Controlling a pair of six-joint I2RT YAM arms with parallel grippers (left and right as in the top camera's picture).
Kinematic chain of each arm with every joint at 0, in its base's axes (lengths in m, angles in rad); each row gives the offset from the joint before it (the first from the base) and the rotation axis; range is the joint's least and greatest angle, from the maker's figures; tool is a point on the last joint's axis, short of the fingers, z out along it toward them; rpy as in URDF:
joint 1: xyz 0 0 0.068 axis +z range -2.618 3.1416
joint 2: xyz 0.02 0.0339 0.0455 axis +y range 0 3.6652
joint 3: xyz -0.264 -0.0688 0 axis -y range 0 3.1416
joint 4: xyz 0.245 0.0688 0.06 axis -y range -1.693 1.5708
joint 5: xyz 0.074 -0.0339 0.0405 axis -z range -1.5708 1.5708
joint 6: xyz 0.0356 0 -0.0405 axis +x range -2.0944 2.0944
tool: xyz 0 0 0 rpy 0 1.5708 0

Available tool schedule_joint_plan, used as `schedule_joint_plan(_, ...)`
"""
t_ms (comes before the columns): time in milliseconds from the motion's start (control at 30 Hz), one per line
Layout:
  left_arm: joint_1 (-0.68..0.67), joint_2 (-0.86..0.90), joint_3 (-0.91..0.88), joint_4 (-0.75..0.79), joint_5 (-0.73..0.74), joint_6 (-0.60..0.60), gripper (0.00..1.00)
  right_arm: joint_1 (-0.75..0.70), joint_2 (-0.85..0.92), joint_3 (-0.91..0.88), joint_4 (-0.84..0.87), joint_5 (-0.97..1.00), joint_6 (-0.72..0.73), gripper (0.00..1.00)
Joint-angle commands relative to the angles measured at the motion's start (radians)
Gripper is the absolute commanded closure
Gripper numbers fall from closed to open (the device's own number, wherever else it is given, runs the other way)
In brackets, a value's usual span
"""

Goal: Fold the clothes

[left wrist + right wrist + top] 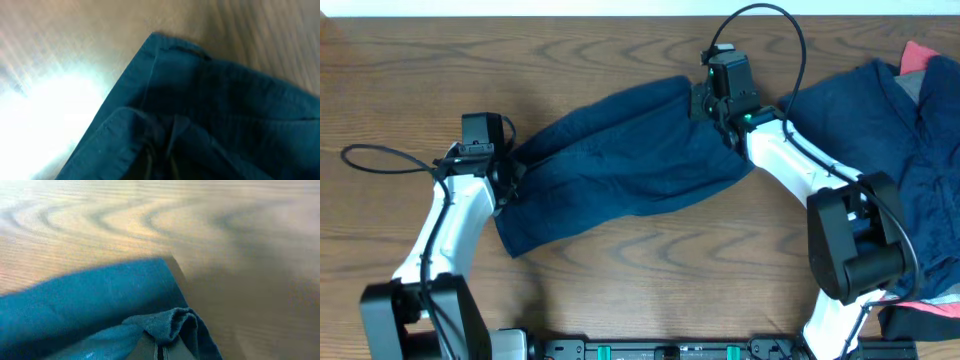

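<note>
A dark navy-blue garment (620,165) lies stretched across the middle of the wooden table, folded into a long band. My left gripper (508,172) is shut on its left end; the left wrist view shows the navy cloth (215,110) bunched right at the jaws, and the fingers are hidden in it. My right gripper (718,108) is shut on the garment's upper right corner; the right wrist view shows a pinched fold of cloth (175,322) above the closed fingers (161,352).
A pile of more clothes (910,130) lies at the right edge: navy pieces, a grey piece and a red-pink piece (920,55). More red-pink cloth (930,305) shows at the lower right. The wooden table (620,290) shows bare around the garment.
</note>
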Motion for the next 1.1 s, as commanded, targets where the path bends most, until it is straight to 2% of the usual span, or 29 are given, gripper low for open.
schedule_joint_plan(0, 0.007, 0.022, -0.007, 0.052, -0.037, -0.01, 0.74, 0.007, 0.018, 0.013, 0.052, -0.014, -0.007, 0.74)
schedule_joint_plan(33, 0.007, 0.023, -0.007, 0.07, -0.037, -0.01, 0.62, 0.007, 0.018, 0.013, 0.064, -0.013, -0.007, 0.55)
schedule_joint_plan(67, 0.007, 0.02, -0.006, 0.09, -0.036, -0.003, 0.57, 0.007, 0.016, 0.013, 0.073, -0.013, -0.008, 0.52)
schedule_joint_plan(167, 0.018, -0.003, 0.018, 0.113, -0.023, 0.05, 0.47, -0.002, -0.019, 0.013, 0.058, -0.017, -0.019, 0.48)
schedule_joint_plan(267, 0.027, -0.047, 0.051, 0.113, 0.059, 0.131, 0.47, -0.009, -0.087, 0.013, -0.007, -0.027, -0.031, 0.48)
schedule_joint_plan(367, 0.026, -0.106, 0.056, 0.098, 0.191, 0.209, 0.47, -0.021, -0.182, 0.013, -0.16, -0.039, -0.03, 0.49)
schedule_joint_plan(433, 0.022, -0.139, 0.056, 0.039, 0.251, 0.23, 0.47, -0.023, -0.246, 0.013, -0.311, -0.061, -0.031, 0.65)
schedule_joint_plan(500, 0.013, -0.151, 0.056, -0.047, 0.261, 0.232, 0.47, -0.023, -0.282, 0.013, -0.457, -0.061, -0.03, 0.89)
schedule_joint_plan(567, -0.002, -0.148, 0.051, -0.125, 0.26, 0.233, 0.47, -0.023, -0.289, 0.013, -0.584, -0.061, -0.031, 0.99)
schedule_joint_plan(667, -0.033, -0.126, 0.02, -0.171, 0.261, 0.273, 0.48, -0.023, -0.273, 0.005, -0.721, -0.062, -0.03, 0.99)
schedule_joint_plan(767, -0.064, -0.095, -0.006, -0.176, 0.261, 0.273, 0.47, -0.022, -0.248, -0.019, -0.753, -0.075, -0.031, 0.99)
schedule_joint_plan(933, -0.096, -0.029, -0.018, -0.177, 0.261, 0.273, 0.47, -0.023, -0.197, -0.076, -0.716, -0.084, -0.034, 0.98)
schedule_joint_plan(1067, -0.109, 0.025, -0.018, -0.178, 0.26, 0.273, 0.47, -0.023, -0.128, -0.127, -0.569, -0.08, -0.034, 0.95)
